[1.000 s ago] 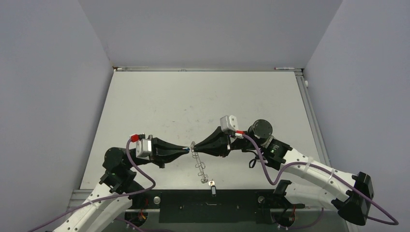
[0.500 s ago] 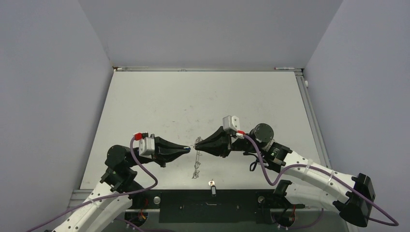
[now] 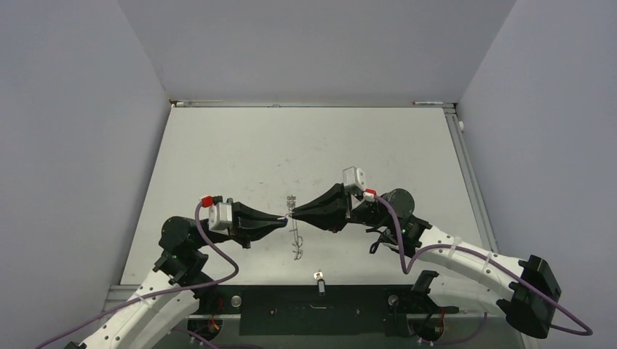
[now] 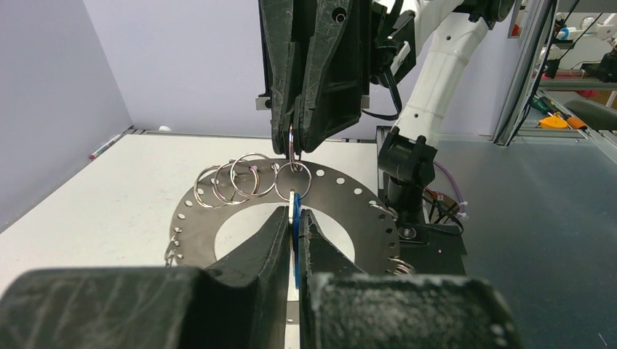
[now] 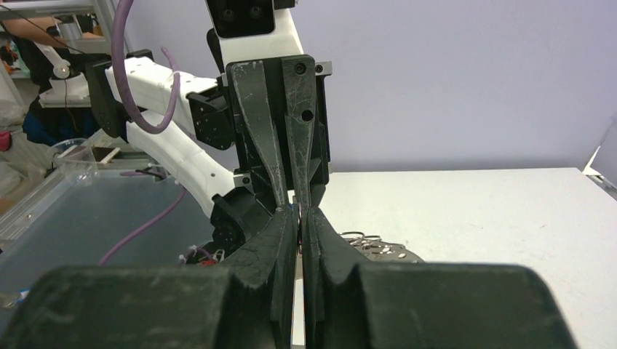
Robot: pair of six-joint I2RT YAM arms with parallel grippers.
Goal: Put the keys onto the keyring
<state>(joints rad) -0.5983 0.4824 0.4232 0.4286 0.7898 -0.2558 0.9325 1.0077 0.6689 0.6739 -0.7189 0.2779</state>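
The keyring hangs edge-on above the table between my two grippers. In the left wrist view it faces me as a flat grey disc with a wide hole and wire loops along its rim. My right gripper is shut on one wire loop at the ring's upper edge, seen from the left wrist. My left gripper is shut on the blue-headed key, whose silver tip touches that loop. The black-headed key lies near the table's front edge.
The black base plate of the arms runs along the near edge, just in front of the black-headed key. A raised rail borders the table's far edge. Grey walls stand on the left, the right and the far side.
The right gripper tip has moved slightly away from the near edge. The keyring has swung from a slant towards the black key to hanging straighter. The black-headed key has not moved.
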